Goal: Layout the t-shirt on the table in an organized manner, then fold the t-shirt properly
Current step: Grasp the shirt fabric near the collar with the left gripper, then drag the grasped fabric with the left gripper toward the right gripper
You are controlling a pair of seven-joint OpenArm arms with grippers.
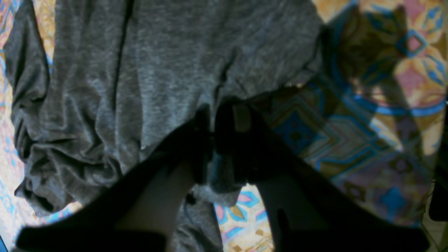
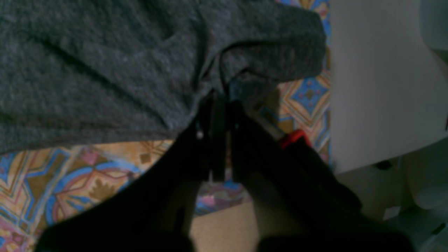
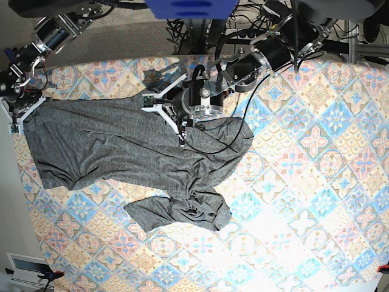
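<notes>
The dark-grey t-shirt [image 3: 121,146] lies stretched across the left half of the table [image 3: 304,182], with one bunched, twisted part hanging toward the front [image 3: 188,213]. My left gripper [image 3: 181,135] is shut on the shirt's fabric near its right end. In the left wrist view the gripper [image 1: 212,119] pinches a fold of the t-shirt [image 1: 140,70] above the table [image 1: 350,140]. My right gripper [image 3: 19,117] is shut on the shirt's far-left corner at the table's left edge. In the right wrist view the gripper [image 2: 217,105] clamps the t-shirt's [image 2: 105,70] edge above the table [image 2: 87,175].
The table's left edge runs close beside my right gripper, with a pale panel [image 2: 385,87] beyond it and a red part [image 2: 293,138] near the fingers. Cables and arm bases [image 3: 243,24] crowd the back. A white box [image 3: 24,267] sits off the front-left corner.
</notes>
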